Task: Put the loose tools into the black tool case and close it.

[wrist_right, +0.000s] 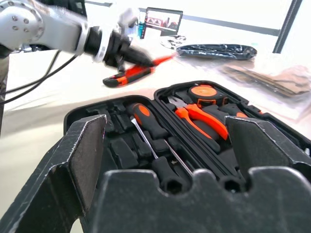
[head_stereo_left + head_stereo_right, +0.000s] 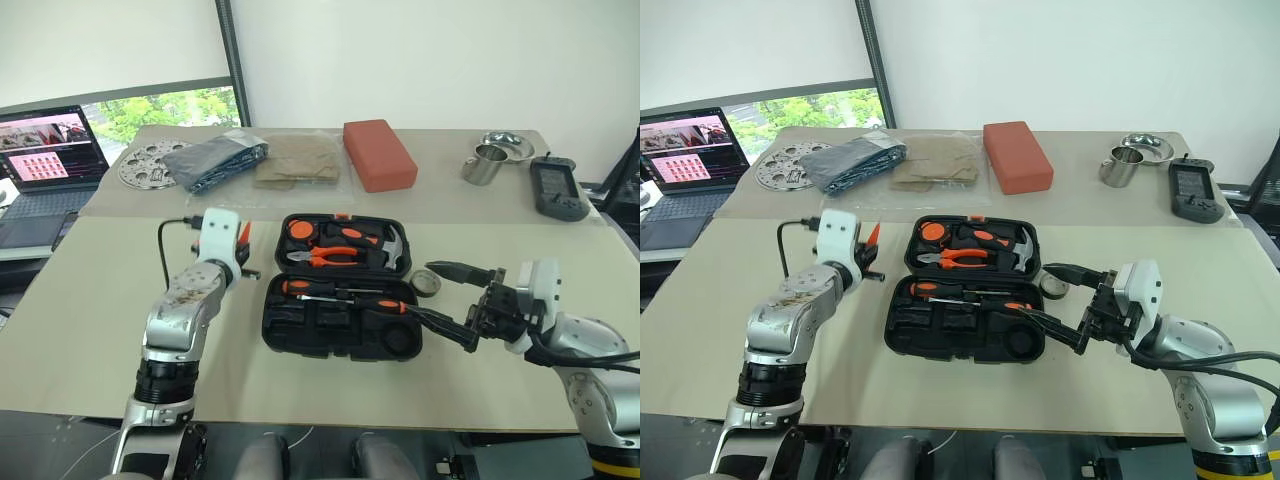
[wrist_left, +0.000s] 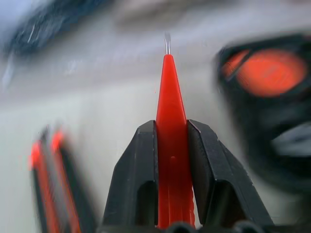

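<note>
Matt textured plastic case (image 2: 340,335), glossy orange screwdriver (image 3: 171,145)

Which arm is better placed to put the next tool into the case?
Left. The left gripper is already shut on the slim orange screwdriver, beside the open tool case. The right gripper is open and holds nothing.

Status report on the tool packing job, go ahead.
Left gripper shut on slim orange screwdriver, beside the open tool case. Right gripper open, empty, by the case's right edge. Utility knife on table, tape roll outside case.
</note>
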